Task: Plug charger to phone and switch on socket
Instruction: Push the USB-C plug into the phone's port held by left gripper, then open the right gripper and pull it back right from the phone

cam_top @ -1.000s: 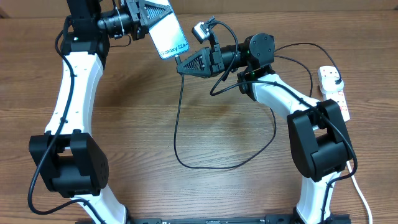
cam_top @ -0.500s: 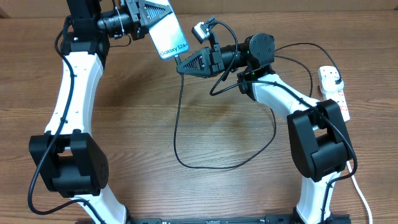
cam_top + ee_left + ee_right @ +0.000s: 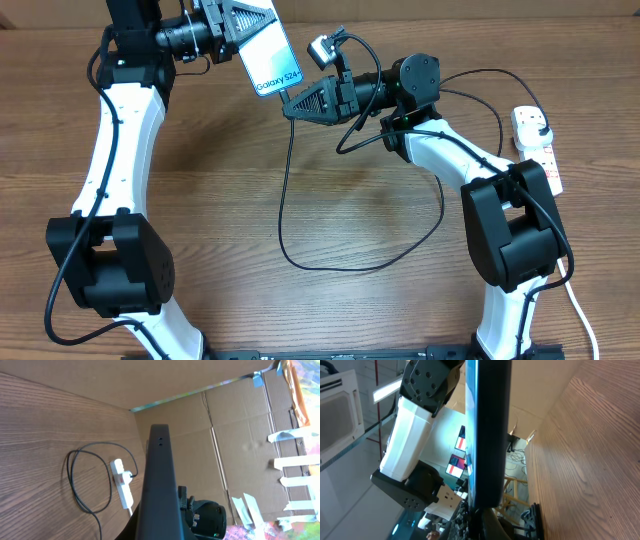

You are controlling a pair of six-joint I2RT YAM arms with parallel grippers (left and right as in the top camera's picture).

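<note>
Overhead, left gripper (image 3: 246, 28) is clamped on the phone (image 3: 268, 58), holding it up over the far side of the table (image 3: 380, 300). Right gripper (image 3: 293, 104) pinches the charger (image 3: 282, 200) tip just beside the phone's lower end; the cable loops onto the table. Socket (image 3: 537, 150) lies far right.

The phone (image 3: 265, 52) shows "Galaxy S24" in dark letters on its pale screen.

Lighting: bright, even, from above.
Soft shadows on table (image 3: 330, 310); phone (image 3: 490, 435) edge blurred close-up in right wrist view, background there overexposed.
</note>
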